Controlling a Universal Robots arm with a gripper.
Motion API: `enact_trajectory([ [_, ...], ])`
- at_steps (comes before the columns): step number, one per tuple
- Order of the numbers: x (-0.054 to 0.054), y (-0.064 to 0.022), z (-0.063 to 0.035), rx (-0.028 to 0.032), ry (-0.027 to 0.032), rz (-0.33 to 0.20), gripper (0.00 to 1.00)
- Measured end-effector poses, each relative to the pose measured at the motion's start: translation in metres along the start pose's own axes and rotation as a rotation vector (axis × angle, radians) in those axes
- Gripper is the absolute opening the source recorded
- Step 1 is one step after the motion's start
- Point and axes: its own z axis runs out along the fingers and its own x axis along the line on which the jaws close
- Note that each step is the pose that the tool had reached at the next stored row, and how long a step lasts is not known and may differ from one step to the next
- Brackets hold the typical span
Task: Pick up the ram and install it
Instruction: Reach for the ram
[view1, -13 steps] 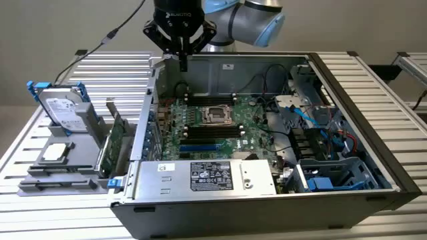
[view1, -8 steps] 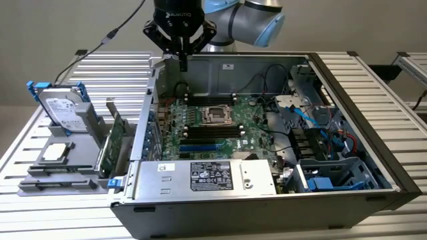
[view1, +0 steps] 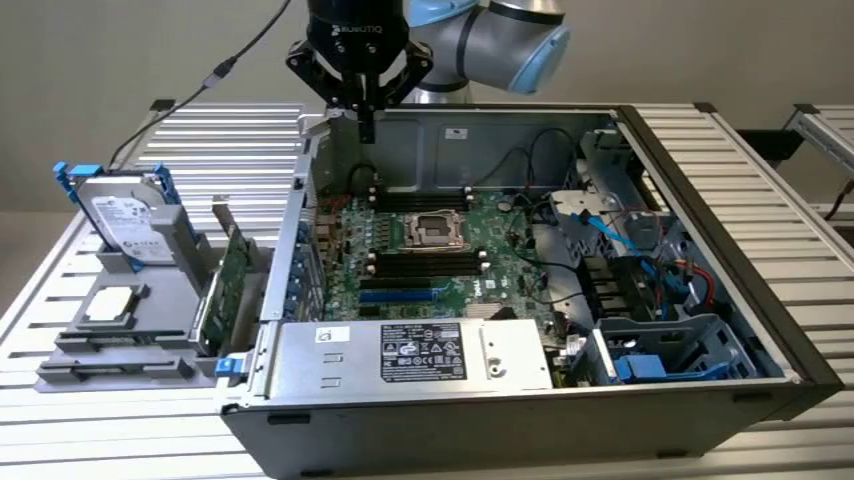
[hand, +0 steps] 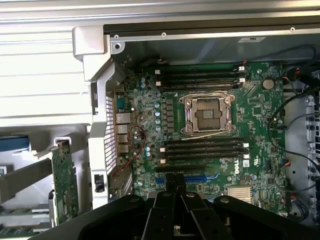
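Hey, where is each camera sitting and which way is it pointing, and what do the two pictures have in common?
Exterior view: off the arm, raised, looking down at an angle into the open case from its power supply side; the arm and shut claw show above the far wall.
Wrist view: on the wrist above the case, facing down at the motherboard; the claw shows.
Shared: motherboard, CPU socket, claw, and the green card outside the case.

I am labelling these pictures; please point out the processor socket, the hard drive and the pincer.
processor socket (hand: 207, 114): wrist view, socket centre.
hard drive (view1: 123, 218): exterior view, its label.
pincer (view1: 364, 132): exterior view, between fingertips.
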Motion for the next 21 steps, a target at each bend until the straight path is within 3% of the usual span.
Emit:
enact_trajectory([
  [3, 0.009, -0.0036, -0.0002, -0.0002, -0.0002, 0.0, 0.11],
  [12, 0.048, -0.021, -0.0014, -0.0001, -0.0001, 0.0, 0.11],
  [21, 0.085, -0.0326, 0.0011, 0.0001, 0.0006, 0.0, 0.11],
])
